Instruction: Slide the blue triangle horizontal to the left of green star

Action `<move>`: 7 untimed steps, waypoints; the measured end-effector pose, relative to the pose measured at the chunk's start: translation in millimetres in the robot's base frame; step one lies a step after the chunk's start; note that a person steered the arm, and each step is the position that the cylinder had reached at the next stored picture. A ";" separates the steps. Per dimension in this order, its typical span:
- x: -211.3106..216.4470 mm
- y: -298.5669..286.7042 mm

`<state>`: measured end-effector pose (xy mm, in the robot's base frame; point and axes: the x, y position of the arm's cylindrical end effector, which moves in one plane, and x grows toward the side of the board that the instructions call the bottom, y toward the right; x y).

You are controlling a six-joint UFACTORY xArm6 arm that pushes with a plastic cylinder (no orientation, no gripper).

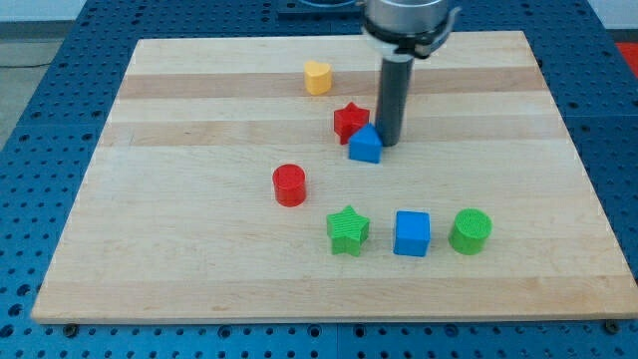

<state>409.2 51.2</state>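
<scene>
The blue triangle lies near the board's middle, touching the red star just above and to its left. My tip rests at the blue triangle's right edge, touching or almost touching it. The green star sits lower down, below the blue triangle and slightly to its left, in a row with other blocks.
A blue cube and a green cylinder stand to the right of the green star. A red cylinder sits up and left of the green star. A yellow heart-like block lies near the view's top. All rest on the wooden board.
</scene>
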 end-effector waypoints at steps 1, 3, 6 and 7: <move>16.5 -35.0; 24.2 -117.3; 55.0 -172.5; 66.8 -160.7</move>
<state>476.0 -109.5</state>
